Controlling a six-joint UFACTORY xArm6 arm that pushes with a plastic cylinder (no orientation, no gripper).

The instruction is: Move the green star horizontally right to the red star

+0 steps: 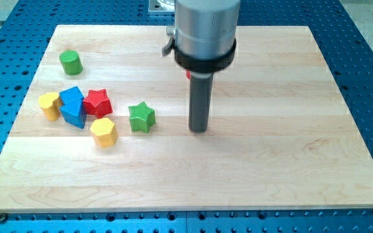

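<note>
The green star (141, 117) lies on the wooden board, left of centre. The red star (98, 102) sits to its upper left, touching a blue block (73, 107). My tip (199, 129) rests on the board to the right of the green star, a clear gap apart from it. The rod hangs from a grey cylinder with a black ring at the view's top.
A yellow hexagonal block (103, 132) lies below the red star, left of the green star. A yellow block (49, 105) sits left of the blue block. A green cylinder (70, 62) stands at the upper left. A small red piece (188, 75) peeks out behind the rod.
</note>
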